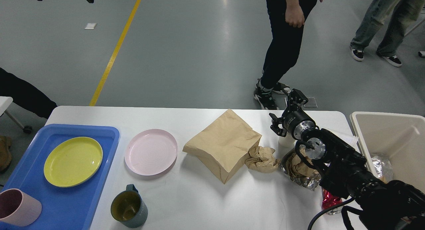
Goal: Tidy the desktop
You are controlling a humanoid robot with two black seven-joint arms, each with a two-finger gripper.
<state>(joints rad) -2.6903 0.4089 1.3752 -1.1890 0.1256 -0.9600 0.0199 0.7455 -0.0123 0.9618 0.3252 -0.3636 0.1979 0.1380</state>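
The white desktop (pixel 206 196) carries litter and dishes. A brown paper bag (pixel 224 143) lies at its middle. A crumpled brown paper wad (pixel 262 158) lies to the bag's right. Crumpled foil holding more brown paper (pixel 298 172) lies beside the wad. My right gripper (pixel 286 111) is open and empty, hovering near the desktop's far edge above a small white cup (pixel 285 141) that it partly hides. A red wrapper (pixel 330 200) shows under my right arm. My left gripper's fingertips show at the top left edge.
A blue tray (pixel 99 137) at the left holds a yellow plate (pixel 73 161) and a pink cup (pixel 16 206). A pink plate (pixel 151 152) and a grey-green mug (pixel 129 206) stand beside it. A beige bin (pixel 391 127) at the right holds foil. People stand beyond the table.
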